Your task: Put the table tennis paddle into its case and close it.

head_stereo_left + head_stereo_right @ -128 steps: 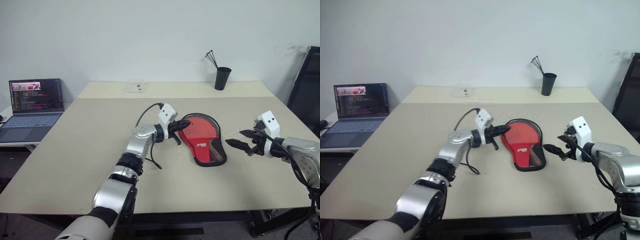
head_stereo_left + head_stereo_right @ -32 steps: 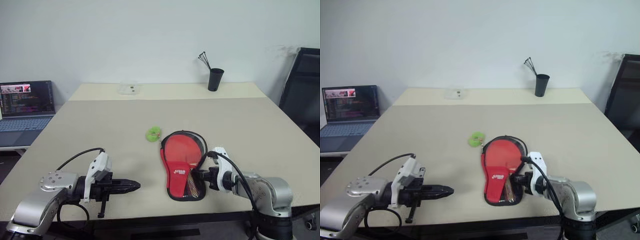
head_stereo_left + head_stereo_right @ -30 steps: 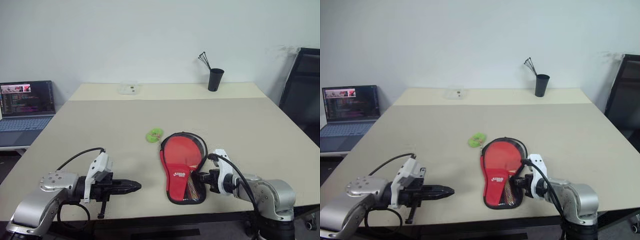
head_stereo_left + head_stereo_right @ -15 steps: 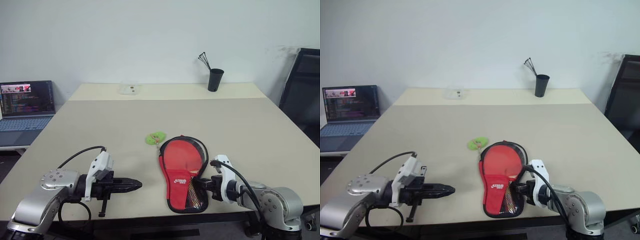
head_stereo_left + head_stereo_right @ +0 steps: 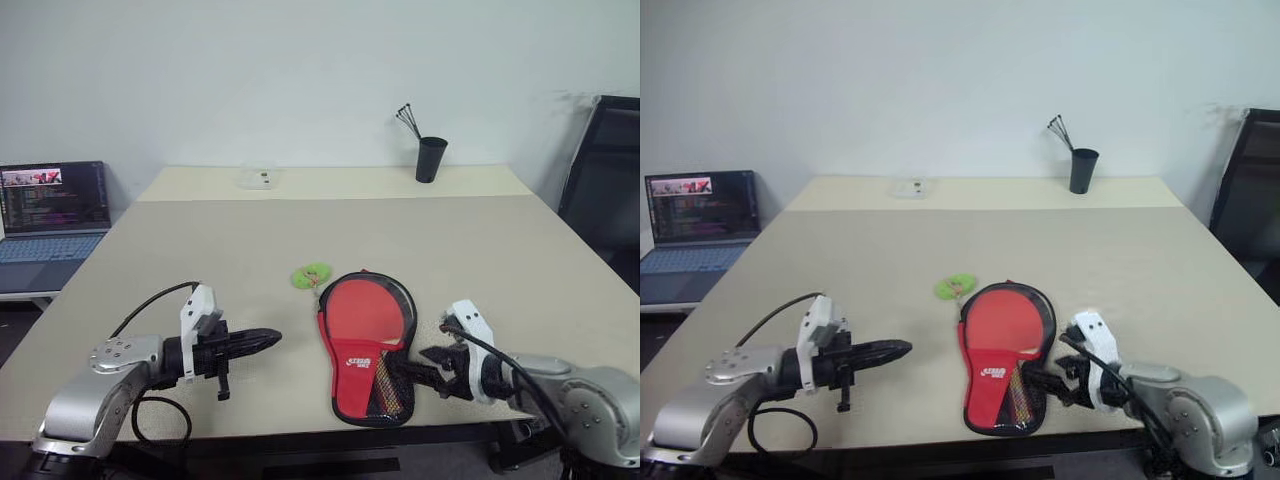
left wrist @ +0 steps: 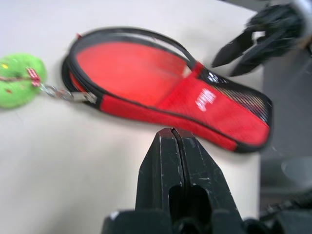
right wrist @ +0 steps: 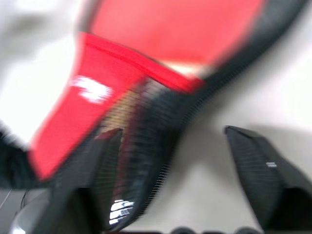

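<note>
The case (image 5: 392, 392) lies near the table's front edge, its red flap with white lettering over the narrow end and its round end unzipped. The table tennis paddle (image 5: 365, 312) rests inside, red face up, handle hidden under the flap. A yellow-green ball (image 5: 311, 274) on a cord lies at the case's far left. My right gripper (image 5: 415, 362) stands open just right of the narrow end, nothing between its fingers (image 7: 253, 165). My left gripper (image 5: 268, 338) is shut and empty, pointing at the case from the left with a gap between. The left wrist view shows the case (image 6: 219, 109) beyond its tips.
A black cup (image 5: 431, 158) with sticks stands at the far right of the table (image 5: 200, 250). A small clear box (image 5: 257, 179) sits at the back. An open laptop (image 5: 52, 205) is on a side desk to the left, a black chair (image 5: 605, 180) to the right.
My right gripper has opened, let go of the case's narrow end and drawn back to the right. My left gripper has moved a little forward and turned toward the case.
</note>
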